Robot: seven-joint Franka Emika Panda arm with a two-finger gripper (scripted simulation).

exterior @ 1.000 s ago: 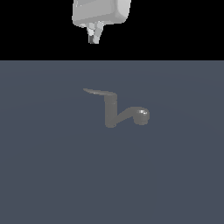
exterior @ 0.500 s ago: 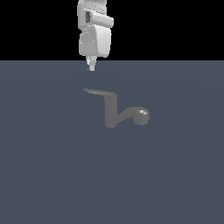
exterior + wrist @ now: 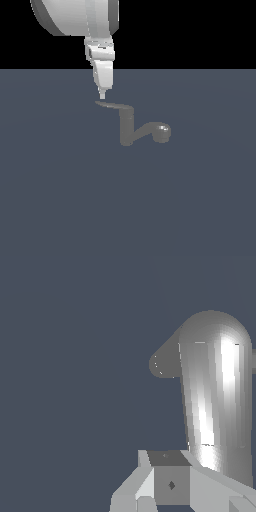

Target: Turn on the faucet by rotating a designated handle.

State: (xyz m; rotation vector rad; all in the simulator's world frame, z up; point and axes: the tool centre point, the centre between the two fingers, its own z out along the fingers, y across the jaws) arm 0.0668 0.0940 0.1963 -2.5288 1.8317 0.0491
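Note:
The small matte grey faucet (image 3: 126, 129) stands on the dark grey-blue floor, with its upright post in the middle of the exterior view. Its curved spout ends in a round head (image 3: 161, 133) toward the exterior view's right. The thin flat handle (image 3: 113, 105) sticks out from the post's top toward the exterior view's left. My gripper (image 3: 102, 94) points down, its fingers drawn together into one narrow tip just above the handle's free end, touching it or nearly so. In the wrist view, the gripper (image 3: 167, 483) sits beside a large shiny grey rounded faucet part (image 3: 215, 396).
The flat dark grey-blue floor (image 3: 60, 200) spreads all around the faucet. The arm's large white body (image 3: 75, 17) hangs at the top of the exterior view, above the handle's end.
The gripper has come down from the top of the exterior view to the handle's free end. The faucet and its handle have not visibly moved.

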